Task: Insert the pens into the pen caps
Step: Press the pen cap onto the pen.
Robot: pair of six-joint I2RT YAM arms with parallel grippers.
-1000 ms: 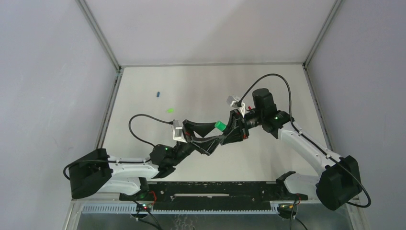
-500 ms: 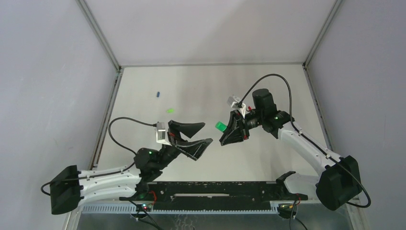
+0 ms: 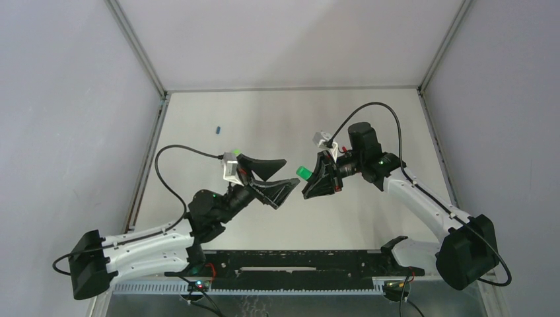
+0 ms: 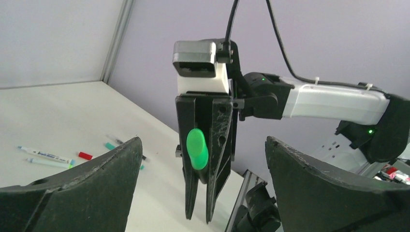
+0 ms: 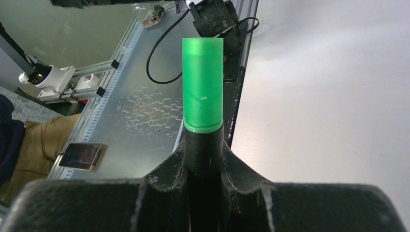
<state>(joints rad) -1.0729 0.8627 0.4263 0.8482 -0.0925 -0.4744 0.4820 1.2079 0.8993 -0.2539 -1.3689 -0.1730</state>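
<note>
Left gripper [image 3: 289, 173] jaws, released and empty, have drawn back from the green cap [image 3: 304, 173] and stand just beside it. Right gripper [image 4: 199, 213] jaws stay clenched on the black marker [image 5: 203, 150]. The cap looks seated, so this pair appears complete.

Nothing legible here. One white pen [image 4: 46, 155] has dark print running along its barrel, but it's far too small to read. No other lettering or numbers show.

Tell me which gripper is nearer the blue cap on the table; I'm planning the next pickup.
Left. The left gripper hovers open, right of the blue cap; the right gripper, holding a green-capped marker, is farther right.
</note>
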